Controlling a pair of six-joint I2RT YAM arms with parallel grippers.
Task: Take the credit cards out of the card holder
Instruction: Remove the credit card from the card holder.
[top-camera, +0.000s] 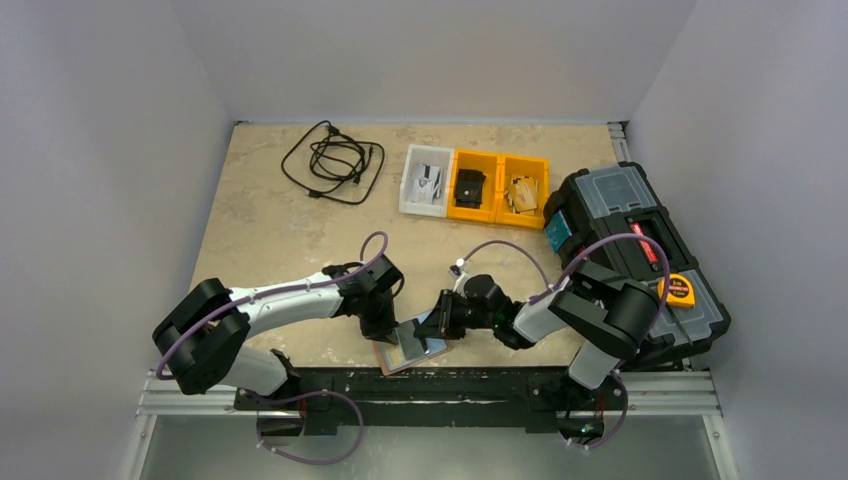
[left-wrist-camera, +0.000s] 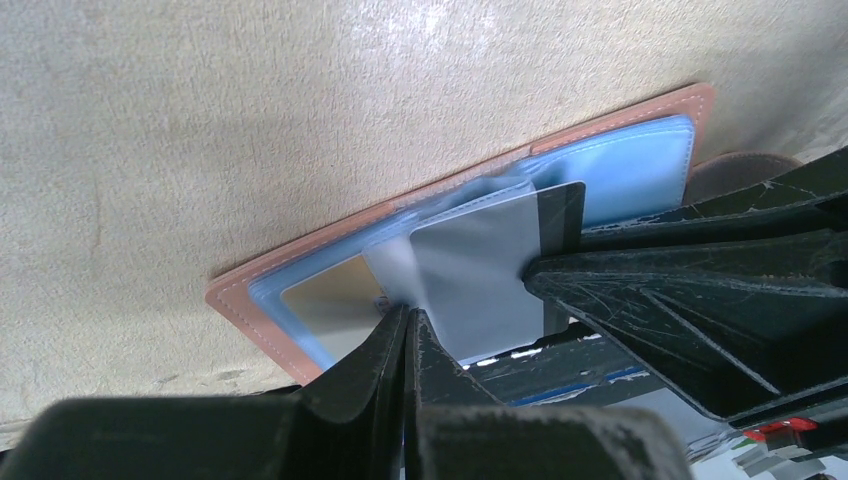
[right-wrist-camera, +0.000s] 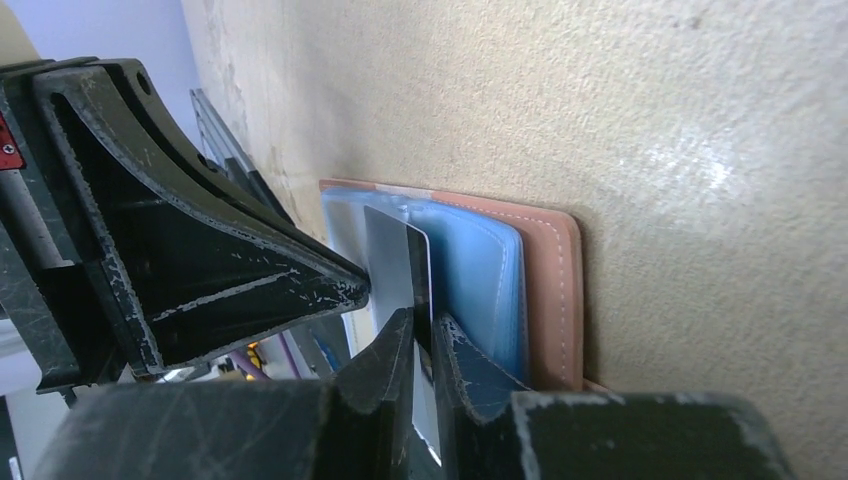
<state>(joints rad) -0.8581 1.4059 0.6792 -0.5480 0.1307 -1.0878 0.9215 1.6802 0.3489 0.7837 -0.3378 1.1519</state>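
- Checking my feeds: the card holder (top-camera: 383, 358) lies open on the table (top-camera: 260, 230), right at the near edge and about midway along it, between the two arms.
- It lies flat, with its blue plastic sleeves facing up inside the reddish-brown border.
- The right gripper (right-wrist-camera: 422, 325) has its jaws pinched on the grey card (left-wrist-camera: 470, 290). In the right wrist view the card sits edge-on between the two fingers.
- That card is partly out. Its far end is tucked in among the sleeves and its dark stripe runs along the side where the right fingertips (left-wrist-camera: 560, 275) bite.
- The left gripper (left-wrist-camera: 407, 318) is fully closed and I can't see anything between its jaws. The tips are down on the holder's sleeve, just beside the near corner of the grey card.
- A gold-toned card (left-wrist-camera: 325, 295) shows through a sleeve towards the left end of the holder.
- Elsewhere, a black cable (top-camera: 330, 160) is coiled near the far left corner.
- A white bin (top-camera: 427, 180) and two yellow bins (top-camera: 498, 188) sit in a row along the far edge.
- A black toolbox (top-camera: 620, 235) takes up the right edge, with a yellow tape measure (top-camera: 682, 290) on its lid.
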